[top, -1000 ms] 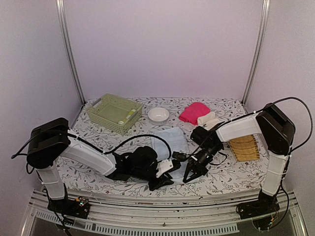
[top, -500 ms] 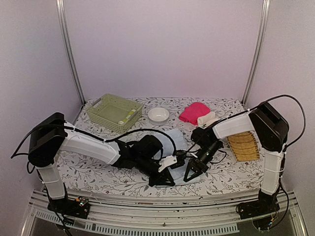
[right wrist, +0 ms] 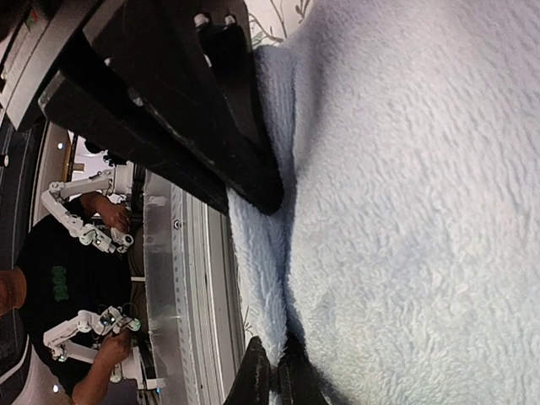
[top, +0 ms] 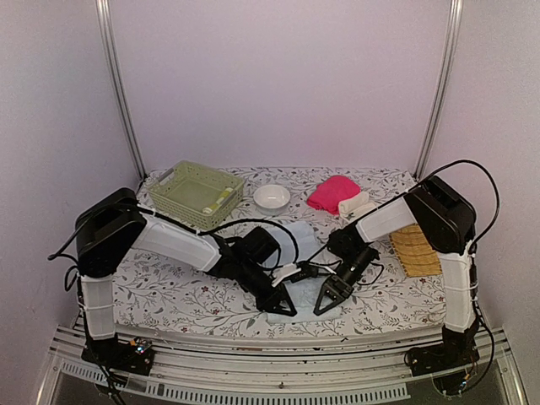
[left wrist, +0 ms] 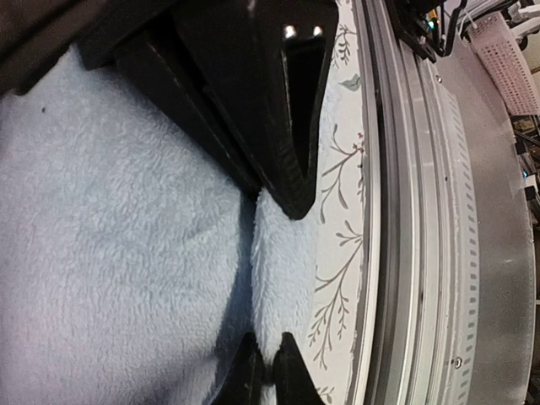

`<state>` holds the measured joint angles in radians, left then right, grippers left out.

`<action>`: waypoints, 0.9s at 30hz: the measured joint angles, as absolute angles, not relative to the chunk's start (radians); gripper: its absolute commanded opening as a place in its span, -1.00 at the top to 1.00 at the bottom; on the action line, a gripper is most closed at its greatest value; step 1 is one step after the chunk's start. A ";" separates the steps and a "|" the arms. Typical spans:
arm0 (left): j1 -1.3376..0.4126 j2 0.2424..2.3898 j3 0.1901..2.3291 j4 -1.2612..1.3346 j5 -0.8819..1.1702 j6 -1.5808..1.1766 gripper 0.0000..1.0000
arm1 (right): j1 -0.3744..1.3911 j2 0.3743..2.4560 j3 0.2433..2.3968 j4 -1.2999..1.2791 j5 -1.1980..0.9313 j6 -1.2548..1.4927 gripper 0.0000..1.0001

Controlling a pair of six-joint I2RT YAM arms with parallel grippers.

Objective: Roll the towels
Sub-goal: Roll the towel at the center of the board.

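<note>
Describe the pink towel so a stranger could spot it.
Look at the far side of the flowered table, right of the white bowl. The pink towel lies there beside a cream towel roll; it is the only bright pink thing.

The pale green plastic basket [top: 197, 194], round white bowl [top: 272, 196], bright pink towel [top: 332, 191] and rolled cream-white towel [top: 353, 202] are lining the back of the floral-printed table [top: 164, 294], and the yellow woven slatted tray [top: 416, 251] is filling the right side. The left arm [top: 179, 245] and right arm [top: 390, 219] are crossing the middle, leaving bare tabletop open at front left.
</note>
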<state>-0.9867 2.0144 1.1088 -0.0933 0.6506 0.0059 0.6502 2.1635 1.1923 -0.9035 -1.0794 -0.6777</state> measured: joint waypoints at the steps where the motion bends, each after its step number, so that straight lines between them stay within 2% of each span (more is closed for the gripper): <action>1: -0.987 2.014 1.108 -0.093 0.647 0.002 0.69 | 0.647 2.168 1.196 -0.907 -1.084 -0.667 0.94; 6: -0.988 1.942 1.020 -0.052 0.604 -0.010 0.33 | 0.645 2.181 1.212 -0.921 -1.084 -0.627 0.94; 9: -1.006 1.837 0.933 -0.046 0.501 -0.004 0.18 | 0.645 2.189 1.221 -0.930 -1.084 -0.606 0.94; 13: -1.100 1.716 0.848 -0.028 0.250 0.037 0.19 | 0.643 2.205 1.245 -0.952 -1.083 -0.588 0.94; 17: -1.224 1.694 0.862 -0.011 0.060 0.107 0.23 | 0.643 2.208 1.251 -0.962 -1.079 -0.580 0.93; 27: -1.302 1.809 1.062 -0.021 -0.071 0.289 0.23 | 0.642 2.208 1.251 -0.962 -1.079 -0.574 0.93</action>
<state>-1.3018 1.8088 1.0622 -0.0212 -0.0708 0.2893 0.6418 2.2082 1.2514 -0.9615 -1.0786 -0.5743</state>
